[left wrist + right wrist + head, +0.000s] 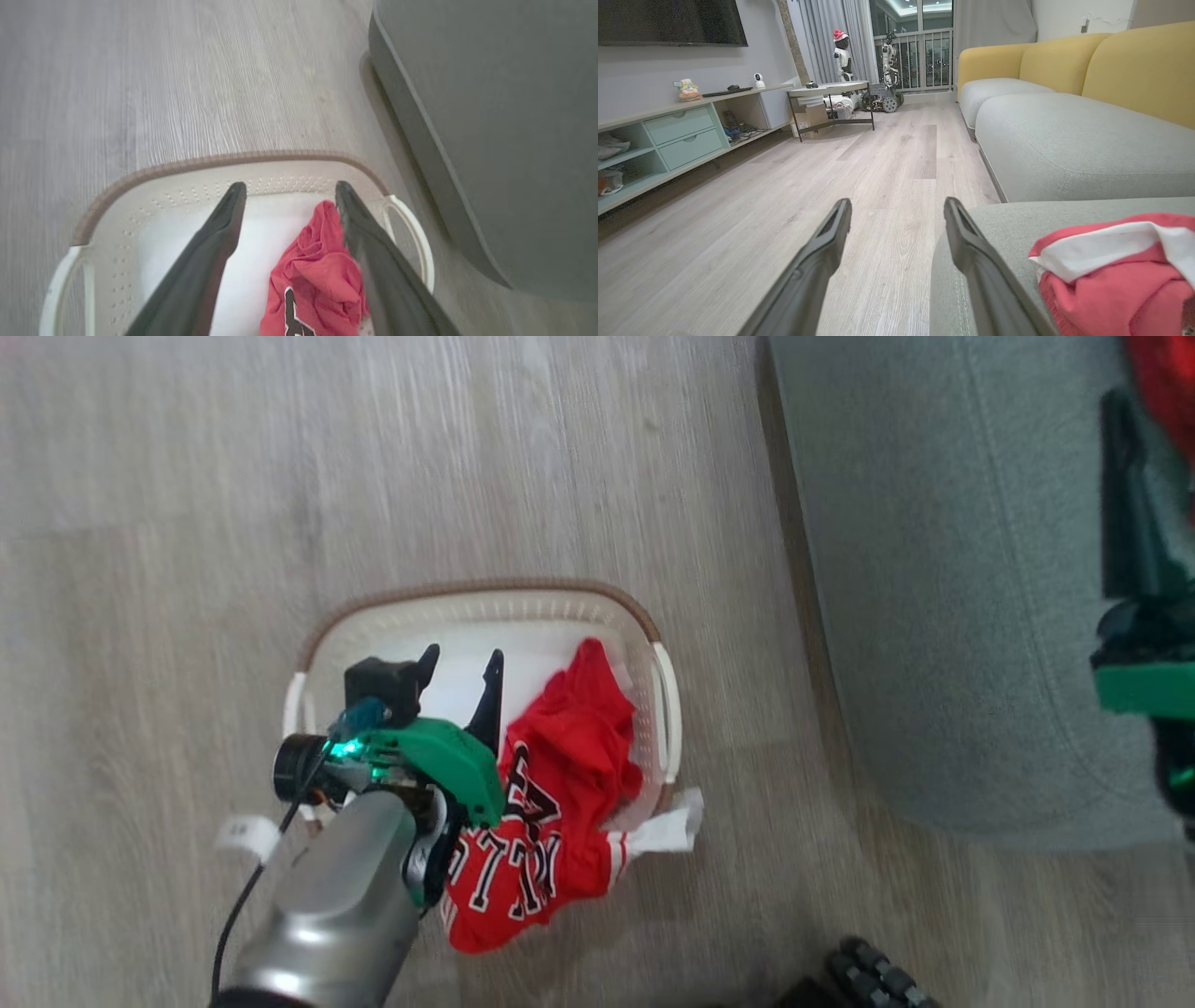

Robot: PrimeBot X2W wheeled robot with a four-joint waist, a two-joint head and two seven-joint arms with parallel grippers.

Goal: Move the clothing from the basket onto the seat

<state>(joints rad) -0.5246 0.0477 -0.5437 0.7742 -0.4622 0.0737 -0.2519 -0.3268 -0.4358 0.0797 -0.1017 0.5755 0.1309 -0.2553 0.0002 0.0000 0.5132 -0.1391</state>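
- The left forearm (336, 896) angles downward. The left gripper (464, 658) hangs over the basket (485, 590), fingers spread wide and holding nothing.
- The lettered red garment (560, 775) lies in the basket, beneath and just right of that gripper's right finger. Whether they touch cannot be told. Its wrist-side end spills over the rim onto the floor (187, 523).
- The right gripper (897, 203) is held roughly level at the seat (1064, 210) edge, fingers apart and empty.
- The striped red garment (1111, 261) rests on the seat, just right of that gripper.

The left forearm (341, 896) covers part of the lettering on the red garment (569, 775) at the basket (485, 597)'s near rim, and the striped garment (1115, 275) on the seat (999, 224) is cut off at the right edge.
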